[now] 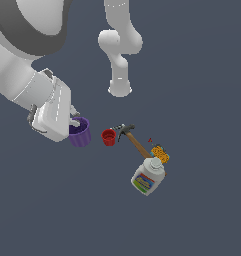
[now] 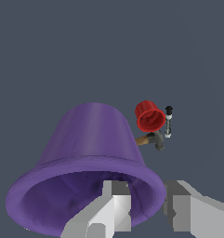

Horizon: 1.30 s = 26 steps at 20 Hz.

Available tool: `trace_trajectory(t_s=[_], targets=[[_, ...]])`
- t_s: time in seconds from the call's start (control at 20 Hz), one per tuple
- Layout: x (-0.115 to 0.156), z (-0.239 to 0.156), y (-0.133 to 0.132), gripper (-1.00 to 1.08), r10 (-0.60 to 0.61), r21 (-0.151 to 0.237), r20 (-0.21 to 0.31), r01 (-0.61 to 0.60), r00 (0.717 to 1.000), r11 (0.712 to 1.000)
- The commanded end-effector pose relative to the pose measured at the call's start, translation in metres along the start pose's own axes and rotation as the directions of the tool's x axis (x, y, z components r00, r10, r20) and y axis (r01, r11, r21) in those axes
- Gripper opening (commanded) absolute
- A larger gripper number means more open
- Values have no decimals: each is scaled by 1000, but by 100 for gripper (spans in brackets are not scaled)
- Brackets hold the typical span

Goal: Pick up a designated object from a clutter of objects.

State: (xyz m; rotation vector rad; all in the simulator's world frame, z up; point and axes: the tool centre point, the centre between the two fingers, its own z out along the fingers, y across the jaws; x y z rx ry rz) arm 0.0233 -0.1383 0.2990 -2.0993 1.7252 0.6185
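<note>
**Surface and Material Findings**

The round, tapered purple plastic cup (image 2: 92, 139) looks smooth and matt, with faint mottling inside its flared rim. The smaller red plastic cup (image 1: 108, 137) has a ribbed wall and a dull finish. The hammer (image 1: 134, 141) has a brown wooden handle and a dark, metal-looking head. The white plastic bottle (image 1: 148, 178), lower right of the frame, carries a coloured paper-like label. The orange-yellow block (image 1: 160, 154) appears speckled and rough. The grey-white gripper (image 2: 148, 211) fingers (image 2: 114, 207) appear matt and smooth-faced.
</note>
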Motion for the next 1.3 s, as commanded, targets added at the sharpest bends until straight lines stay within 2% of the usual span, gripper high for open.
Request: trace_trajectory(t_s=[0.0,0.35,0.6,0.9,1.25], targets=[[-12,-28,8,-100,0,0,-1,0,1000,1000],[-42,-99,27,-100,0,-1,-2,0,1000,1000],[-56,-134,36,-100,-1,-1,-2,1,1000,1000],[-66,-160,41,-100,-3,0,0,3,1000,1000],[-69,-169,42,-100,-3,0,1,3,1000,1000]])
